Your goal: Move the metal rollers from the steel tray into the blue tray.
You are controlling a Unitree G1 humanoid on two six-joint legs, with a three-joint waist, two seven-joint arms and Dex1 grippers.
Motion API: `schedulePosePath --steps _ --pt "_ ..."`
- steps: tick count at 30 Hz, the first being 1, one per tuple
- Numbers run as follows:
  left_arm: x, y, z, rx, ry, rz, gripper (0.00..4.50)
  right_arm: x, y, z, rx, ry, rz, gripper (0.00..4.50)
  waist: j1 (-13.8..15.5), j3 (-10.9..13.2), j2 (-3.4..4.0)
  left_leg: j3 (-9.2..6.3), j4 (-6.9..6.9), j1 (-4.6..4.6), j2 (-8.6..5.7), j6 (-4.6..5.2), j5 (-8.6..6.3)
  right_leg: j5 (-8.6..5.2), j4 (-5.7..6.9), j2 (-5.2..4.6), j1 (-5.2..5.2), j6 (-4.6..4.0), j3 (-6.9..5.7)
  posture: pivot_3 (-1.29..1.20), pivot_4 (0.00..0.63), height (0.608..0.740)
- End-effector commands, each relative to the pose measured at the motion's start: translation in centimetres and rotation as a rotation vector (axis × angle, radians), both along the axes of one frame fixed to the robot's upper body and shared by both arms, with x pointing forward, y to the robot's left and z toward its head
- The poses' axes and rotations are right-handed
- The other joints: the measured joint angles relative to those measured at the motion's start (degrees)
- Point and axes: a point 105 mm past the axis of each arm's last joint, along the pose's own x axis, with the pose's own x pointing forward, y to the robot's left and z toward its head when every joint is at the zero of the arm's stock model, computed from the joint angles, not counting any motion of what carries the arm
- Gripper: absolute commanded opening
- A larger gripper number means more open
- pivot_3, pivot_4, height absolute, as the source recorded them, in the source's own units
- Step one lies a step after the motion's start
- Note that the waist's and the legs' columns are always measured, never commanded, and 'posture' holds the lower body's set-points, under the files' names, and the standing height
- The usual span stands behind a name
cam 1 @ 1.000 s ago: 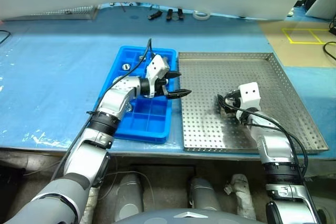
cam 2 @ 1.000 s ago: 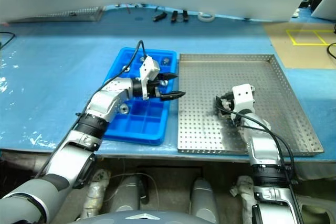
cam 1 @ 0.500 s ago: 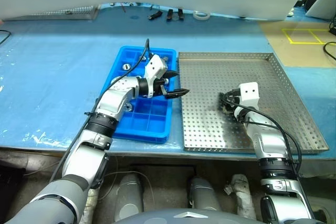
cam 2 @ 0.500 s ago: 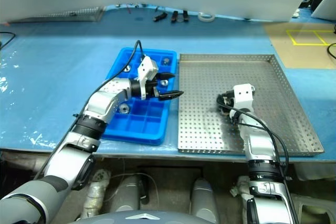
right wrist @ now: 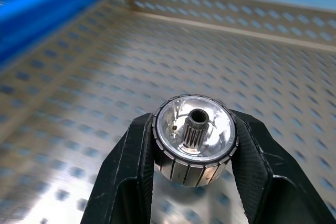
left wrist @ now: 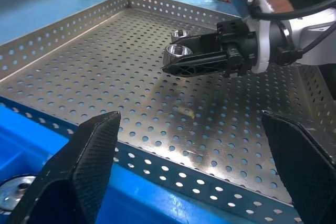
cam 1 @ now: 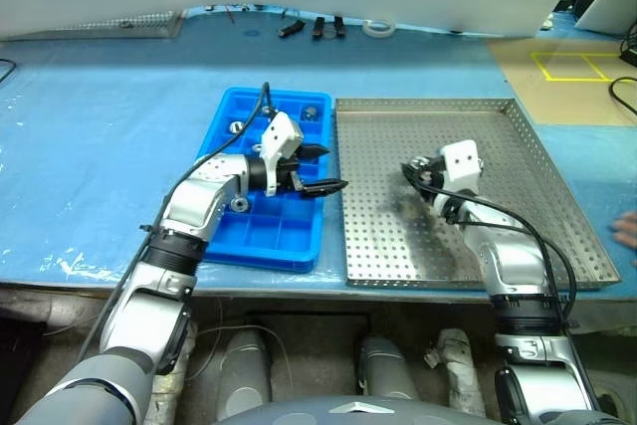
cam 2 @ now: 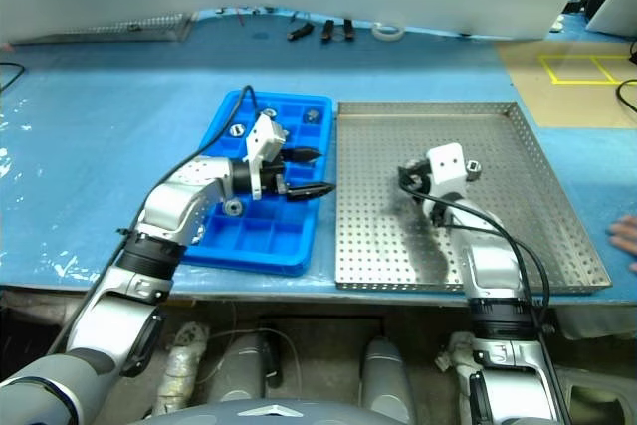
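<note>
R gripper (right wrist: 193, 145) pinches a metal roller (right wrist: 193, 132) between both fingers above steel tray (right wrist: 325, 93); L gripper (cam 1: 320, 168) wide open, empty.

- Left gripper (cam 1: 320, 168), two black fingers spread wide, points toward three o'clock, empty.
- Right gripper (right wrist: 193, 145), black fingers clamped on a shiny silver cylindrical metal roller (right wrist: 193, 136), points toward ten o'clock.

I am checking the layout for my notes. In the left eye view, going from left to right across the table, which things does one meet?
Blue tray → left end effector, open → steel tray → right end effector, shut on a metal roller → a person's hand at the picture's edge.
</note>
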Motion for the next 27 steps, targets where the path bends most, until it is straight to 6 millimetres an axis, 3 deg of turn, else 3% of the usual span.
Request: schedulePosePath --steps 1,6,11,19,27 --pt "-0.2 2.1 1.8 -0.035 -0.045 0.072 4.50 -1.0 4.2 3.9 0.021 -0.086 0.250 1.68 0.43 0.00 0.00 0.00 -0.03 0.00 0.01 -0.01 0.00 0.00 0.00 0.00 0.00 0.00 -0.02 -0.01 0.150 0.740" --pt "-1.5 5.7 1.6 -0.016 -0.044 0.189 4.50 -3.2 9.2 4.9 -0.007 -0.060 0.621 1.68 2.71 0.00 0.00 -0.04 -0.27 -0.01 0.01 -0.06 0.03 -0.02 -0.08 -0.03 -0.01 -0.01 -0.23 0.15 0.150 0.740" --pt "-3.8 8.7 0.9 0.031 -0.047 0.290 4.50 -4.8 11.7 3.5 -0.103 -0.005 0.880 1.68 5.48 0.01 -0.01 -0.18 -0.42 -0.13 0.03 -0.15 0.07 -0.04 -0.08 -0.05 -0.08 -0.04 -0.47 0.30 0.150 0.740" --pt "-7.4 10.3 -0.2 0.062 -0.011 0.373 4.50 -6.7 14.0 2.9 -0.086 0.099 1.114 1.68 9.77 0.03 -0.01 -0.42 -0.52 -0.13 0.11 -0.35 0.19 -0.10 -0.05 -0.08 0.05 -0.09 -0.78 0.44 0.150 0.740" --pt "-8.7 10.4 -0.8 0.068 0.023 0.398 4.50 -6.6 14.5 1.2 -0.092 0.189 1.124 1.68 12.81 0.02 -0.01 -0.54 -0.62 -0.12 0.11 -0.49 0.27 -0.10 0.01 -0.07 0.02 -0.09 -0.81 0.46 0.150 0.740"
